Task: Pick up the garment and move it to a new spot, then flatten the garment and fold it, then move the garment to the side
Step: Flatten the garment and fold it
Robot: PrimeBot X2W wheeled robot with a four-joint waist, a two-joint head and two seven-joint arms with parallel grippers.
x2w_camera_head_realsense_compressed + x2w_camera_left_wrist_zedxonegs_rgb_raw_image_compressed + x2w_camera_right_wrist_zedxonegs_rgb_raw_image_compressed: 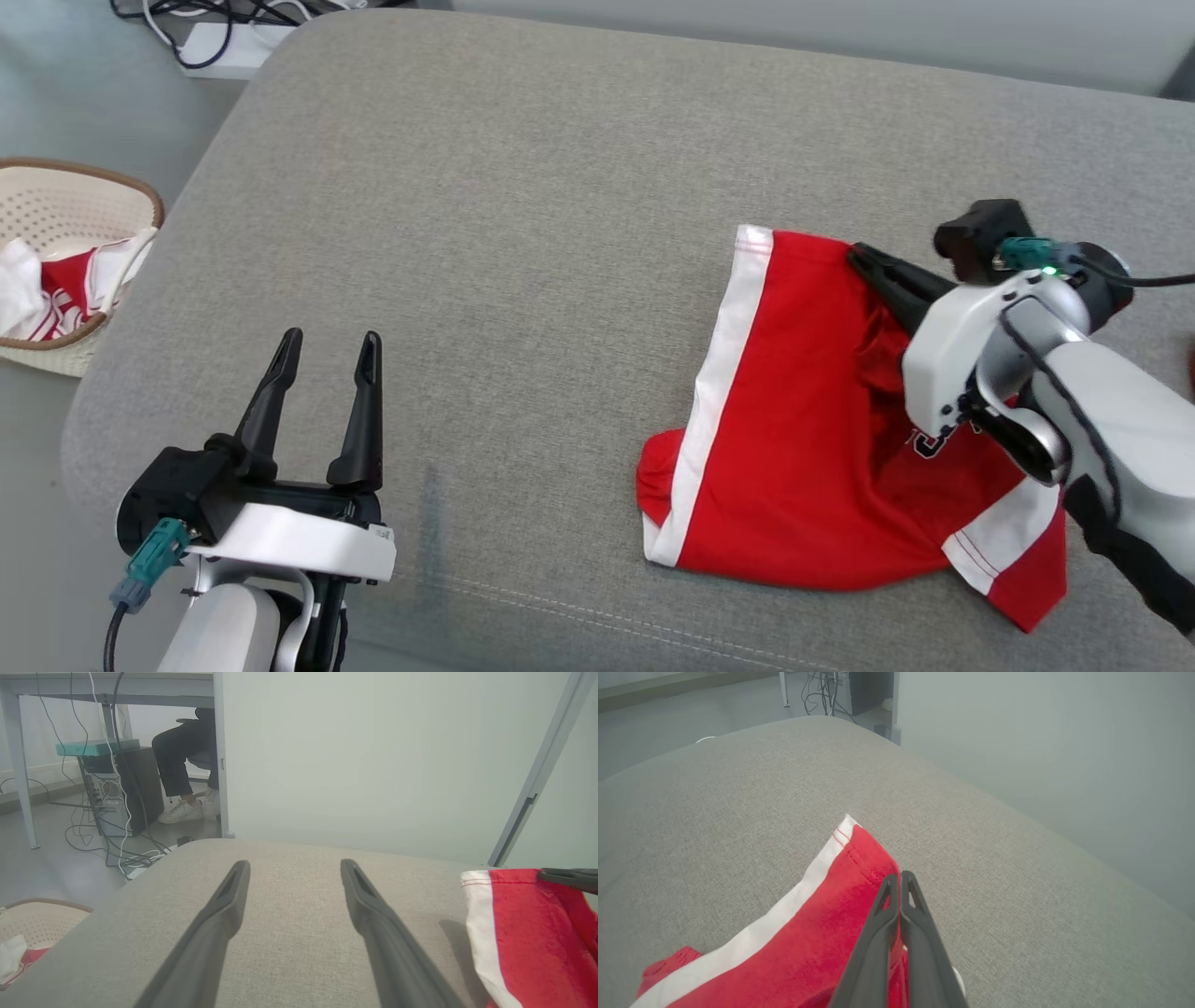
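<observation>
The red garment (803, 420) with white stripes lies on the right side of the head view, on a soft grey surface (523, 187). It is bunched up, and one white-edged corner points to the lower right. Part of a dark number shows on it near the arm.

The right tool (857, 252) comes in from the right. Its two dark fingers are pressed together and pinch the top edge of the garment. In the right wrist view, the right tool (901, 877) is tight on the red cloth (808, 961), close to the white stripe.

The left tool (331, 338) is at the lower left of the head view. Its fingers are spread apart, with nothing between them, and it is well apart from the garment. In the left wrist view, the left tool (295, 865) is over bare grey surface, with the garment (528, 933) at the right edge.

A pale basket (131, 191) stands at the left edge of the head view, with red and white clothes (65, 280) inside. A person's legs (182, 756) show under a desk at the upper left of the left wrist view.
</observation>
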